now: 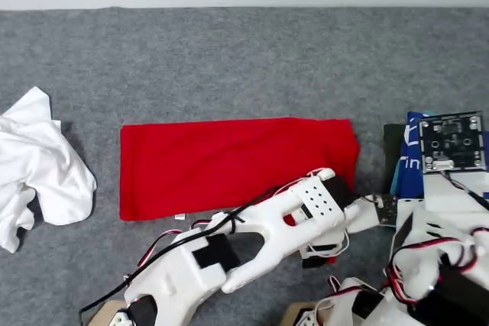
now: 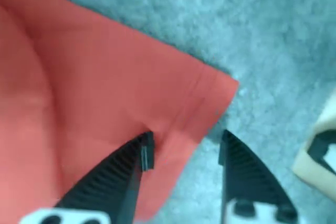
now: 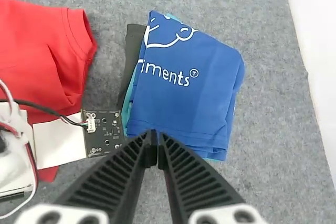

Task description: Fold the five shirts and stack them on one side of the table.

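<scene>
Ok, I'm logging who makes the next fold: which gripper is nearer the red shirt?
Left. The left gripper is open over a corner of the red shirt; the right gripper is shut at the edge of the blue shirt.

Bench (image 1: 244, 59): gray felt-like textured cover across full high view; pale band beyond far edge.

Directly on bench:
- Red shirt (image 1: 229, 162): flat, folded to long rectangle, near centre, long side parallel to far edge.
- White shirt (image 1: 38, 162): crumpled heap at left end, well apart from red shirt.
- Folded stack (image 3: 173, 108): right end, just beside red shirt's collar end. Dark shirt (image 3: 132, 51) lowest, contacting bench; blue shirt (image 3: 194, 66) with white print on top; teal edge between.
</scene>
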`<act>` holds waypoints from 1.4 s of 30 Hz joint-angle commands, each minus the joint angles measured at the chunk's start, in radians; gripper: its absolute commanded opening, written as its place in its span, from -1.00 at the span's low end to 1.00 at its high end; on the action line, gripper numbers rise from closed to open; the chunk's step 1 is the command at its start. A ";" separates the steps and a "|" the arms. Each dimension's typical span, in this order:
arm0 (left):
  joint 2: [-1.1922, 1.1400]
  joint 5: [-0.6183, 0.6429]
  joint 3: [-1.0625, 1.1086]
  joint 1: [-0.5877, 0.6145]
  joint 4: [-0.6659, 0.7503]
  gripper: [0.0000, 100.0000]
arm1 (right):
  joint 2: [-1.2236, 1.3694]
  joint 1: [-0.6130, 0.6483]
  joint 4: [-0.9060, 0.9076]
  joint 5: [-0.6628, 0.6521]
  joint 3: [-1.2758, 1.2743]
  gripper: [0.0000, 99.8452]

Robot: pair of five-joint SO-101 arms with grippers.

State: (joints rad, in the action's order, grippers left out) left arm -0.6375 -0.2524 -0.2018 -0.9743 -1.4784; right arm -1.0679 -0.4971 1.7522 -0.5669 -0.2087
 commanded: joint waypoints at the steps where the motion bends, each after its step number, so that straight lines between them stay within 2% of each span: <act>1: -0.006 0.035 -0.073 0.029 -0.003 -0.58 | 0.001 -0.018 0.030 0.008 0.003 -0.98; 5: -0.043 0.037 -0.117 0.052 0.002 -0.60 | 0.001 -0.018 0.030 0.008 0.003 -0.98; 15: -0.077 0.000 -0.163 0.048 -0.018 -0.99 | -0.042 -0.018 0.031 0.008 0.002 -0.98; 24: 0.006 -0.035 -0.277 0.071 -0.133 -0.99 | -0.056 -0.018 0.031 0.006 0.002 -0.98; 33: -0.094 -0.103 -0.392 0.196 -0.075 -0.99 | -0.062 -0.016 0.028 0.006 -0.078 -0.98; 42: -0.235 -0.124 -0.628 0.269 -0.083 -0.98 | -0.064 -0.016 0.022 0.006 -0.095 -0.98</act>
State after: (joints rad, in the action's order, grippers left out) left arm -0.8692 -0.3537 -0.7403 -0.7258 -1.5719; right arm -1.1262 -0.4971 1.7522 -0.5669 -0.3069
